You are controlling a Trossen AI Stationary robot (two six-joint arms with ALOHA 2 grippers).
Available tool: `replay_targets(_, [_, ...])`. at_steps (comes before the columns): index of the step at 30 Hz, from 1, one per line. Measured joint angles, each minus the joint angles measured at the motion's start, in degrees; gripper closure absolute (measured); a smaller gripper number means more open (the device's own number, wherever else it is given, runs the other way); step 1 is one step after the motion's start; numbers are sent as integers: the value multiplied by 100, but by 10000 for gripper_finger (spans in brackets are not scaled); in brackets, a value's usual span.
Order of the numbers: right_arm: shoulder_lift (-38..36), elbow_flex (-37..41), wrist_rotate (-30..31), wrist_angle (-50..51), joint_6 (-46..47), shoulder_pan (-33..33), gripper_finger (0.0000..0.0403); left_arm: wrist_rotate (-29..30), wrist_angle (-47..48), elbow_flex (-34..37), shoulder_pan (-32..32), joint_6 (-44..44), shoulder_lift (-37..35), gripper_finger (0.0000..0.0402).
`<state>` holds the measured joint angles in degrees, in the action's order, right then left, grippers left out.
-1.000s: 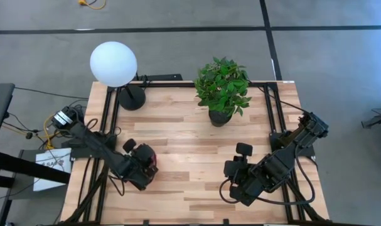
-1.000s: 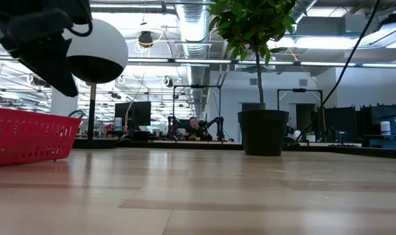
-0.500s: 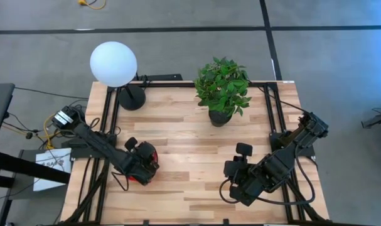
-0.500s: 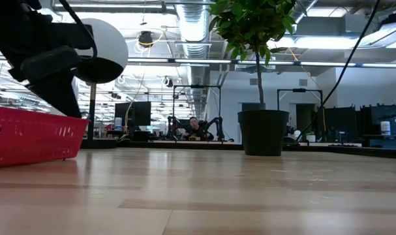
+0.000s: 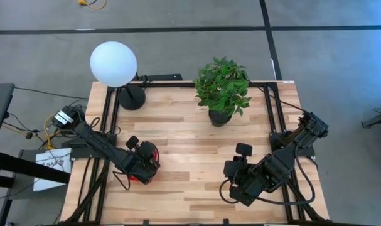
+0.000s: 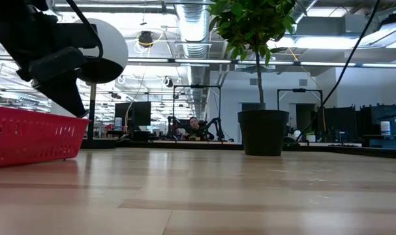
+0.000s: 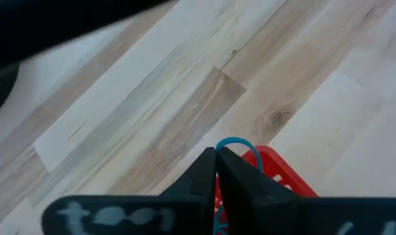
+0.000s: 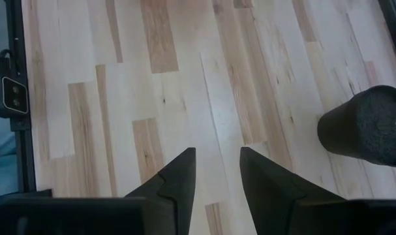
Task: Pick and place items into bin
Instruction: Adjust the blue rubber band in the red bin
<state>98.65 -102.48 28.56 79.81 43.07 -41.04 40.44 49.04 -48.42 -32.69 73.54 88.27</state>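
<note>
The red bin (image 6: 28, 134) sits on the table at the near left, and part of it (image 5: 150, 150) shows from above. My left gripper (image 7: 216, 153) reaches into it and is shut on a blue loop (image 7: 233, 141), one of the items. In the low view the gripper (image 6: 67, 104) dips behind the bin's rim. Other items are hidden. My right gripper (image 8: 217, 156) is open over bare wood at the near right (image 5: 234, 185), with nothing between its fingers. My left gripper pinches the blue loop between its two shut fingers. A curved bend of the loop (image 7: 235, 141) sticks out past the fingertips. The fingers slant down from above into the bin. The fingers and the bin's wall hide the rest of the loop.
A potted plant (image 5: 223, 91) stands at the far middle of the table. A lamp with a white globe (image 5: 113, 63) stands at the far left corner. Between the two arms lies bare wood (image 5: 190, 157).
My left gripper has gone down from above the bin into it and is still moving slowly there. The bin has slid a little toward the table's right.
</note>
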Motion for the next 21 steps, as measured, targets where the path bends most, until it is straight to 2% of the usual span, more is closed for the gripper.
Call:
replay_targets(4, [0, 0, -1, 3, -2, 0, 290, -78, 61, -101, -57, 2, 0, 400])
replay_targets(9, [0, 0, 0, 4, -2, 0, 290, -279, 417, -738, -418, 8, -13, 401])
replay_targets(14, [0, 0, -1, 1, -2, 0, 290, -954, 1012, -1365, -807, 290, -22, 401])
replay_targets(16, [0, 0, 1, -17, 0, 0, 290, -1180, 1137, -1391, -933, 470, -22, 401])
replay_targets(21, [0, 0, -1, -68, -2, 0, 290, -1218, 1209, -929, -1062, 1095, -11, 401])
